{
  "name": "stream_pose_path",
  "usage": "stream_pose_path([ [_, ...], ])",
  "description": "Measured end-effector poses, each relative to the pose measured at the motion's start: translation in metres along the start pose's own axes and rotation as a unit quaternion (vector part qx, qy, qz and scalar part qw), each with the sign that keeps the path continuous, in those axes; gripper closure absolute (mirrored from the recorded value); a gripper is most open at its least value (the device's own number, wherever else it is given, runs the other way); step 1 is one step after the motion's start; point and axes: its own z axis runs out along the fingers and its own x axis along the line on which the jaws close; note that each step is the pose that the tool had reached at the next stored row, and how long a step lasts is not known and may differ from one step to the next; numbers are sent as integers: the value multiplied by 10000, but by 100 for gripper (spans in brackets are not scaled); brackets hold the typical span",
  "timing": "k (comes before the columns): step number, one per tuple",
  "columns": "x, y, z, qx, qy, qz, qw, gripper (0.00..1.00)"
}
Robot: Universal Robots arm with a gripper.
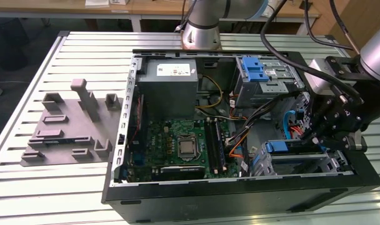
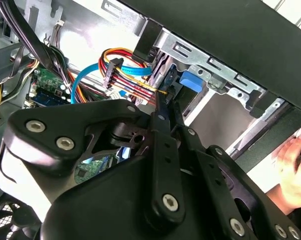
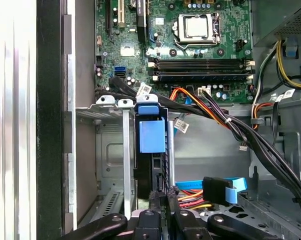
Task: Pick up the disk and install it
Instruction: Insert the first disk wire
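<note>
Gripping the disk (image 3: pixel 151 165) edge-on, the hand (image 3: pixel 163 212) shows cage-side (exterior view hides it).

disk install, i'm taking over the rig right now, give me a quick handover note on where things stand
Tool: down inside the open computer case, at the drive cage on the exterior view's right. It is nearly shut.
Disk: standing on edge in a cage slot, blue latch tab toward the motherboard, tool right at its near end.
Done: disk is off the table and in the slot.
Left: full seating is unconfirmed; cable connector lies loose beside it.
A person's hand is close to the case in the second wrist view.
</note>
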Motion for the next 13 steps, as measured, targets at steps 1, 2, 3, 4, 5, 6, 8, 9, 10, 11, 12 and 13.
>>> stream_pose_path([
  [1, 0, 0, 0, 0, 0, 0, 10000, 83],
  [2, 0, 0, 3, -1, -3, 0, 10000, 83],
  [3, 0, 0, 3, -1, -4, 0, 10000, 82],
  [4, 0, 1, -2, -1, -4, 0, 10000, 82],
  [5, 0, 1, -12, 0, -2, 0, 10000, 75],
  [6, 0, 2, -23, 0, -1, 1, 10000, 75],
  [8, -3, 4, -55, 1, 10, 1, 10000, 75],
  [9, -6, 5, -76, 1, 21, 2, 10000, 75],
  [10, -7, 7, -100, 1, 28, 2, 10000, 75],
  [11, -9, 8, -126, 2, 32, 2, 10000, 75],
  [12, -11, 10, -149, 2, 36, 3, 10000, 75],
  [13, -12, 11, -166, 2, 38, 3, 10000, 75],
])
